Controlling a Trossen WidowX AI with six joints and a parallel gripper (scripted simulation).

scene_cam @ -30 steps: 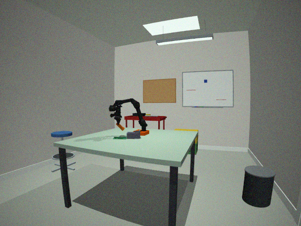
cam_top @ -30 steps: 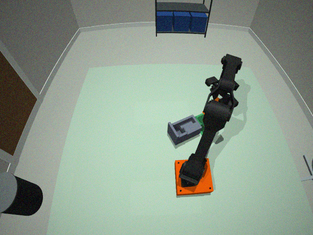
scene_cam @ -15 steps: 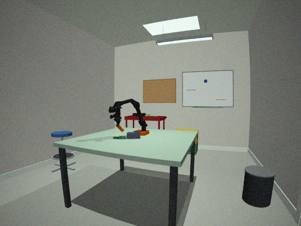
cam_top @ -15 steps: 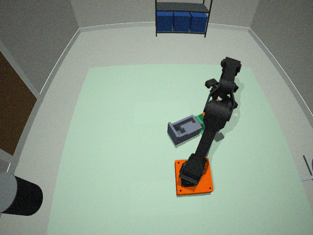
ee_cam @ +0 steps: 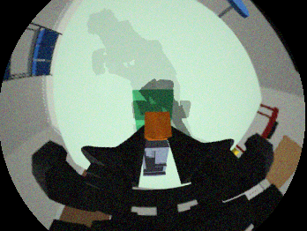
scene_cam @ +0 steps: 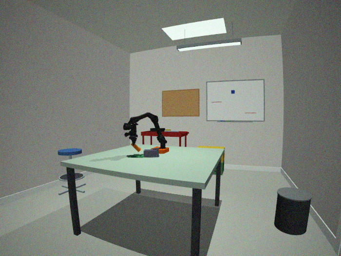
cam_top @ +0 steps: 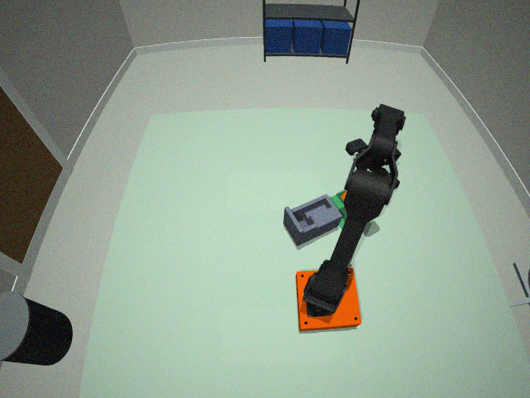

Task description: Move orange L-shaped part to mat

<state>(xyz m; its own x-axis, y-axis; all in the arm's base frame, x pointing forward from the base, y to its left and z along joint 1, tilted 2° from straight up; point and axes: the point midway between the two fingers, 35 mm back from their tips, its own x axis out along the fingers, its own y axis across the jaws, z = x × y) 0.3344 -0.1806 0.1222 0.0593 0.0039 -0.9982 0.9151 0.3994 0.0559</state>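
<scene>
The orange L-shaped part (scene_cam: 136,147) (ee_cam: 158,125) is held in the air, tilted, with its lower end slanting down toward the tray side; only a sliver of the part shows beside the arm in the top view. My gripper (scene_cam: 133,143) (ee_cam: 156,127) is shut on the part's upper end, above the mat area. The grey tray (cam_top: 324,219) (scene_cam: 151,153) (ee_cam: 161,152) stands on the table with its L-shaped pocket empty. The green mat (cam_top: 336,200) (scene_cam: 132,155) (ee_cam: 138,96) lies against the tray, partly hidden by the arm and shaded by it.
The arm's orange base plate (cam_top: 308,323) (scene_cam: 165,150) is on the table near the tray. The arm (cam_top: 351,239) reaches over the mat's right side in the top view. The tray walls rise above the thin mat.
</scene>
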